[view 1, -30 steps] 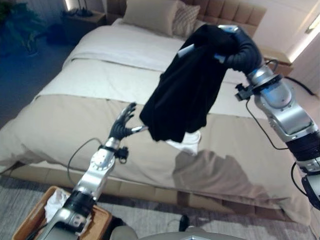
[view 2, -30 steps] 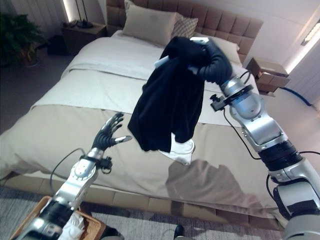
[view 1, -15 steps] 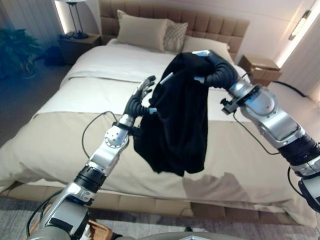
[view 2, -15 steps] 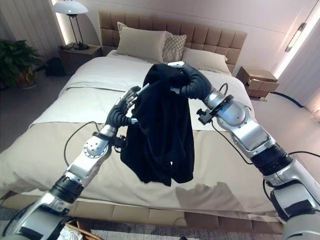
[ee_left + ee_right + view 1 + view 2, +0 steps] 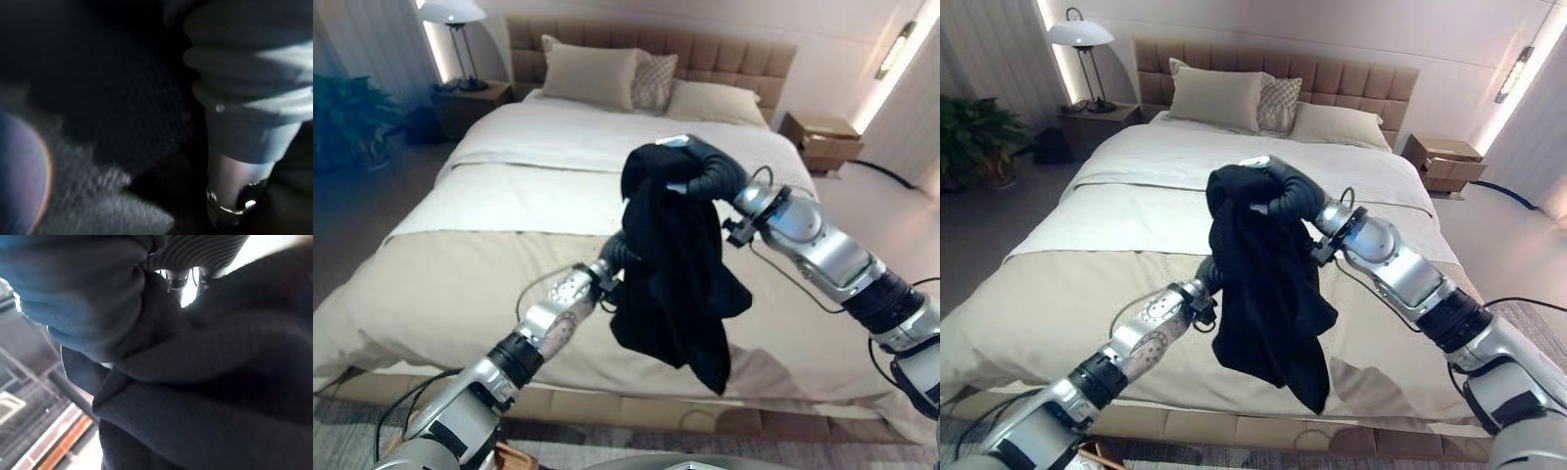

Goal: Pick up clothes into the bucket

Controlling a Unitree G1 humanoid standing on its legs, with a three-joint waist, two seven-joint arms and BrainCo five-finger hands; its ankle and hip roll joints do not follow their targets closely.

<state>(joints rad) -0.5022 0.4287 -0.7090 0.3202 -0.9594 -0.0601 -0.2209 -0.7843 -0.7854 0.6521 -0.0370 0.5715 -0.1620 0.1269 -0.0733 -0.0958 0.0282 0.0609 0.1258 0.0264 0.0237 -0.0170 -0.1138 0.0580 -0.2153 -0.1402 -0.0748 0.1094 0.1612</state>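
Note:
A black garment [image 5: 675, 274] hangs in long folds above the beige bed [image 5: 450, 284]. My right hand [image 5: 705, 174] is raised over the bed and shut on the garment's top, and cloth drapes over its dark cover [image 5: 88, 289]. My left arm comes up from the lower left. My left hand [image 5: 617, 253] is pushed into the garment's middle from behind, with black cloth [image 5: 112, 98] all around it. A brown corner of the basket [image 5: 504, 458] peeks in at the bottom edge, beside my left arm.
Pillows [image 5: 597, 73] lie against the padded headboard [image 5: 1351, 78]. A nightstand with a lamp [image 5: 1082, 39] and a plant [image 5: 974, 137] stand on the left. Another nightstand [image 5: 1440, 162] is on the right. Floor runs along both sides of the bed.
My left hand has gone from open left of the garment, up to its edge, then down into its middle. The right hand has brought the garment lower and nearer. The camera has tilted up.

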